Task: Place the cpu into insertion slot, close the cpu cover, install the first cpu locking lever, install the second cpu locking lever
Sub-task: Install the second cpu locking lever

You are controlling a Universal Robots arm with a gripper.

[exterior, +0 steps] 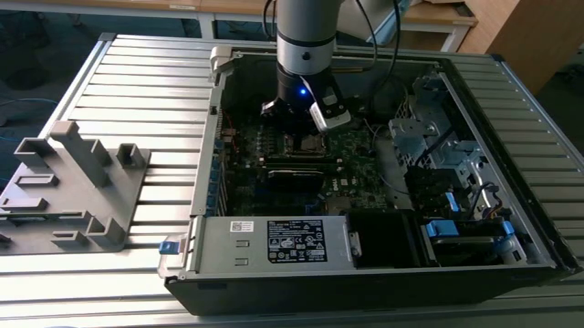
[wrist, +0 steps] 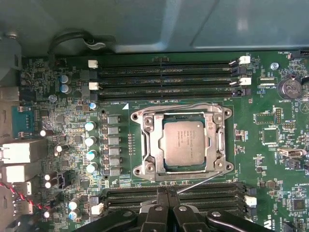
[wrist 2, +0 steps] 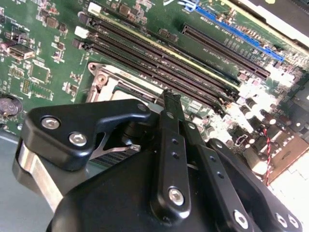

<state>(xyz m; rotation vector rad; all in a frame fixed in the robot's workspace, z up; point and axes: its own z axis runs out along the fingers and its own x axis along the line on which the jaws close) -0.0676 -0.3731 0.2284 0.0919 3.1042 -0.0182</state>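
The cpu, a silver-grey square, lies flat in the insertion slot on the green motherboard; in the exterior view the cpu sits just below the arm's wrist. The cpu cover is folded down around the chip as a metal frame. One locking lever lies flat along the socket's far edge. The other lever, a thin wire, stands out at a slant, its free end by my fingertips. My gripper hovers beside the socket with its fingers together; the wire is not pinched between them.
Long memory slots run along both sides of the socket, and a row of capacitors stands beside it. The open case holds a power supply and a drive cage. A grey fixture sits at the exterior view's left.
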